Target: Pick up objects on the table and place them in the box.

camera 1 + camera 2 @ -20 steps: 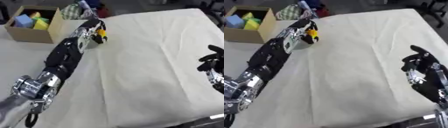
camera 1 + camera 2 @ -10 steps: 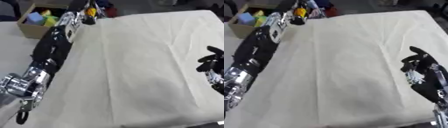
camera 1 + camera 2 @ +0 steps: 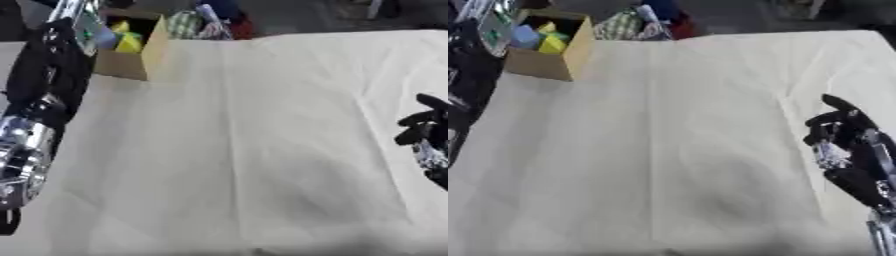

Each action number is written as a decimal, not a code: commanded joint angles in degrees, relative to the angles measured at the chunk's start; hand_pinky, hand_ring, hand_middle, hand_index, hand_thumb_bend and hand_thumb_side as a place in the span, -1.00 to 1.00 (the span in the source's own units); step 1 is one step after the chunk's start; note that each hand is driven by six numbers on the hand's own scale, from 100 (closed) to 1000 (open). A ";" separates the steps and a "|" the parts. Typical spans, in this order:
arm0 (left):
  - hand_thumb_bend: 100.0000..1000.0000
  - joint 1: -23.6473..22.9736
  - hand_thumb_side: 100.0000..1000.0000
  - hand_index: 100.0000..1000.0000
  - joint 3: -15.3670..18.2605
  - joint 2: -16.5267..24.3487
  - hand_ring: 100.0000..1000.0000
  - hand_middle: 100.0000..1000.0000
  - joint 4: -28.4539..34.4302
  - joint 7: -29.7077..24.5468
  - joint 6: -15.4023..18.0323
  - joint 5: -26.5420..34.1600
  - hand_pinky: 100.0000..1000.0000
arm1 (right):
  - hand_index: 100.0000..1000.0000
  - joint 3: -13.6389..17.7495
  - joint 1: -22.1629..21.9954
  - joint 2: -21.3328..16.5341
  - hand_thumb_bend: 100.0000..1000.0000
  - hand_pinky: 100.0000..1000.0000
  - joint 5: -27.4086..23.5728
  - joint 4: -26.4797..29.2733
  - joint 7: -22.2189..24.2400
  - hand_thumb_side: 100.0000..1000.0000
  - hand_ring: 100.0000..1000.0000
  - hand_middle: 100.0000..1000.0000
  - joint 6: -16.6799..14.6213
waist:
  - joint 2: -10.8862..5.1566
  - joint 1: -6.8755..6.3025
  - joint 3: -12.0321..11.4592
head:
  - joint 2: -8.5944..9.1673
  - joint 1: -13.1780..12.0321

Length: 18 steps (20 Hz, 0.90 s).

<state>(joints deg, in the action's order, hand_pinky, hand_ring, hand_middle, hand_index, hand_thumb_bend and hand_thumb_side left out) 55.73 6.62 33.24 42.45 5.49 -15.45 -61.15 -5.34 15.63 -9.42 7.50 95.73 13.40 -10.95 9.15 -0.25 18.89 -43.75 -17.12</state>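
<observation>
The left arm (image 3: 44,85) reaches up along the left edge toward the cardboard box (image 3: 546,64); its hand is out of view. Coloured blocks (image 3: 546,42) lie inside the box. The right hand (image 3: 843,134) rests at the right edge over the table (image 3: 675,150), fingers relaxed, holding nothing.

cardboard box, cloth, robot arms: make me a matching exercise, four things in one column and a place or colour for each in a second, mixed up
Things:
1. cardboard box
2. right robot hand
3. left arm
4. yellow block

Places or colours:
A. inside the box
B. over the right edge of the cream cloth
C. far left corner of the table, open at the top
D. black and silver, running up the left side toward the box

Pairs: 1-C, 2-B, 3-D, 4-A
</observation>
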 commanded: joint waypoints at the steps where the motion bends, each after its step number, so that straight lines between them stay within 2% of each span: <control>1: -0.64 0.73 -1.00 0.42 0.91 1.47 0.01 0.04 -3.54 0.75 -1.41 -1.51 0.17 | 0.81 0.36 0.74 -1.04 -1.00 0.04 0.05 0.51 -0.17 -0.24 -0.01 0.13 -0.07 | -1.57 0.12 0.29 | 0.37 -0.65; 4: -0.48 0.45 -1.00 0.66 1.24 1.43 0.24 0.32 -5.26 1.55 -2.18 -1.76 0.34 | 0.80 0.46 0.76 -1.06 -1.00 0.04 0.07 0.46 -0.26 -0.24 -0.01 0.13 -0.03 | -1.47 0.26 0.51 | 0.42 -0.88; 5: -0.33 0.34 -0.79 0.76 1.29 1.53 0.36 0.45 -5.58 1.73 -2.50 -1.82 0.42 | 0.80 0.46 0.76 -1.01 -1.00 0.04 0.08 0.47 -0.27 -0.24 -0.01 0.13 -0.04 | -1.47 0.27 0.50 | 0.42 -0.96; 7: -0.13 0.20 -0.11 0.87 1.44 1.90 0.49 0.59 -5.56 2.28 -3.07 -1.90 0.52 | 0.80 0.46 0.76 -0.95 -1.00 0.04 0.06 0.50 -0.25 -0.24 -0.01 0.13 -0.06 | -1.48 0.25 0.41 | 0.41 -1.02; 9: -0.01 -0.05 0.24 0.92 1.75 2.60 0.56 0.67 -4.39 3.10 -3.21 -1.46 0.57 | 0.80 0.54 0.70 -1.00 -1.00 0.04 0.11 0.50 -0.29 -0.24 -0.01 0.13 -0.03 | -1.54 0.19 0.20 | 0.39 -1.02; 12: -0.01 -0.72 0.34 0.92 2.23 4.19 0.56 0.68 -1.12 4.05 -2.43 0.90 0.56 | 0.80 0.67 0.49 -1.06 -1.00 0.04 0.18 0.51 -0.41 -0.24 -0.01 0.13 -0.01 | -1.75 0.08 -0.33 | 0.23 -1.00; 15: -0.10 -2.18 0.19 0.90 2.50 6.72 0.52 0.65 4.99 4.87 -0.80 4.92 0.52 | 0.80 0.85 0.19 -1.11 -1.00 0.04 0.30 0.51 -0.51 -0.24 -0.01 0.13 0.00 | -2.09 0.04 -1.24 | -0.02 -0.91; 16: -0.72 -2.94 0.61 0.89 2.52 7.67 0.50 0.63 7.41 4.98 -0.15 6.49 0.49 | 0.80 0.91 0.11 -1.14 -1.00 0.04 0.34 0.52 -0.56 -0.24 -0.01 0.13 0.01 | -2.18 0.03 -1.51 | -0.08 -0.88; 17: -0.27 -3.78 0.01 0.87 2.59 8.73 0.47 0.59 10.12 5.21 0.64 8.30 0.46 | 0.80 0.98 0.02 -1.18 -1.00 0.04 0.37 0.52 -0.61 -0.24 -0.01 0.13 0.02 | -2.29 0.01 -1.85 | -0.15 -0.80; 18: -0.38 -4.96 -0.08 0.86 2.78 9.88 0.45 0.56 13.23 5.52 1.59 10.77 0.44 | 0.80 1.05 -0.09 -1.22 -1.00 0.04 0.42 0.52 -0.67 -0.23 -0.01 0.13 0.03 | -2.39 -0.02 -2.20 | -0.22 -0.70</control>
<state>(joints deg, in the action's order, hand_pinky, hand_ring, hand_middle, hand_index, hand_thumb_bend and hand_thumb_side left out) 50.01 8.79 39.65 51.83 10.65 -14.80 -52.46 -4.79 15.06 -9.45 7.73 95.72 13.00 -10.98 8.43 -0.25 16.57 -43.81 -17.95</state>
